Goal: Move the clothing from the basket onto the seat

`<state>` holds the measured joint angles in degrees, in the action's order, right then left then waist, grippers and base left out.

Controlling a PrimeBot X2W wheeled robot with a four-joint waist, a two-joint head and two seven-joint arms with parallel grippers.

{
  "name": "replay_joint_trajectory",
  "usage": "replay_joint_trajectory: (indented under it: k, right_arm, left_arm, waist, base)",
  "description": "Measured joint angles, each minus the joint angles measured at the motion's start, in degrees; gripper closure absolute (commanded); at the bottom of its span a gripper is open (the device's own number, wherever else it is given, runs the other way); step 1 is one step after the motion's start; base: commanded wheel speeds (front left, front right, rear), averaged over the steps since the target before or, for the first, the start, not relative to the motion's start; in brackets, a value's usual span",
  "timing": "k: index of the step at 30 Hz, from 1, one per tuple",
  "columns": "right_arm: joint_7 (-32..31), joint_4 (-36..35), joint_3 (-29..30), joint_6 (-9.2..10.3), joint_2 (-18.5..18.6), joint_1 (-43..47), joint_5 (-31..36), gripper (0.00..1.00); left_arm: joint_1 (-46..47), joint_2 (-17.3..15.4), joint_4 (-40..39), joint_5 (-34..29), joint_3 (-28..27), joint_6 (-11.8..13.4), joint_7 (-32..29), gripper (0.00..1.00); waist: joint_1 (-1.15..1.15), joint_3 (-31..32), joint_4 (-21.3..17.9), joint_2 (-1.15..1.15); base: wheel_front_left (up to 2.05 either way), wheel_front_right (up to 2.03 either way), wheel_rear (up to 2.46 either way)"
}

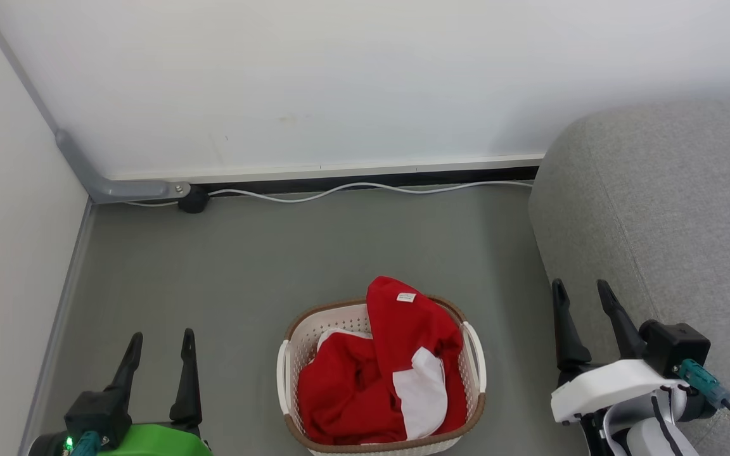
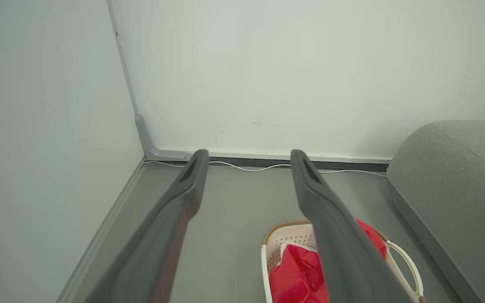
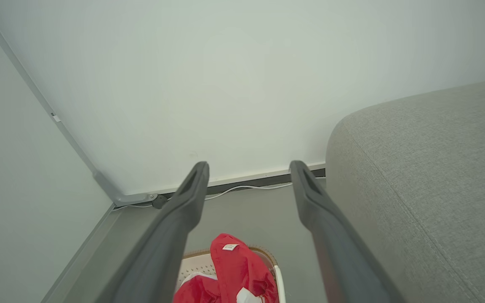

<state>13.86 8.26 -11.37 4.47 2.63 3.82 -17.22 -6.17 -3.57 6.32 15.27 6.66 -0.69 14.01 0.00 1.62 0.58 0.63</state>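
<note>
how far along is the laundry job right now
Done: nothing yet; the grey fabric sofa cushion shows no garment. In hand: nothing; the left jaws and right jaws stand open and empty, either side of the cream-white perforated plastic basket. Left: the red fabric garments with white panels all lie in it.

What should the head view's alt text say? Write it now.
Red clothing fills a cream basket on the grey floor, between the open left pincer and open right pincer. A grey seat stands at right; a white cable runs along the wall.
</note>
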Motion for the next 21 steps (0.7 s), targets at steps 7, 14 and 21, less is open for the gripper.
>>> replay_joint_trajectory:
  k: [7, 14, 21]
  right_arm:
    - [0.5, -0.1, -0.3, 0.2, 0.0, 0.1, 1.3, 0.0]
    - [0.5, 0.0, -0.2, 0.18, 0.0, 0.1, 1.3, 0.0]
    - [0.5, 0.1, -0.1, 0.16, 0.0, 0.1, 1.3, 0.0]
  left_arm:
    - [0.0, 0.0, 0.1, -1.9, 0.0, 0.2, 0.2, 0.0]
    - [0.0, 0.0, 0.4, -1.9, -0.4, 0.2, 0.2, 0.0]
    - [0.0, 0.0, 0.6, -1.9, -0.8, 0.2, 0.2, 0.0]
  waist:
    - [0.0, -0.1, 0.0, 0.0]
    - [0.0, -0.2, 0.0, 0.0]
    - [0.0, -0.3, 0.0, 0.0]
  base:
    - [0.0, 0.0, 0.0]
    - [0.0, 0.0, 0.0]
    - [0.0, 0.0, 0.0]
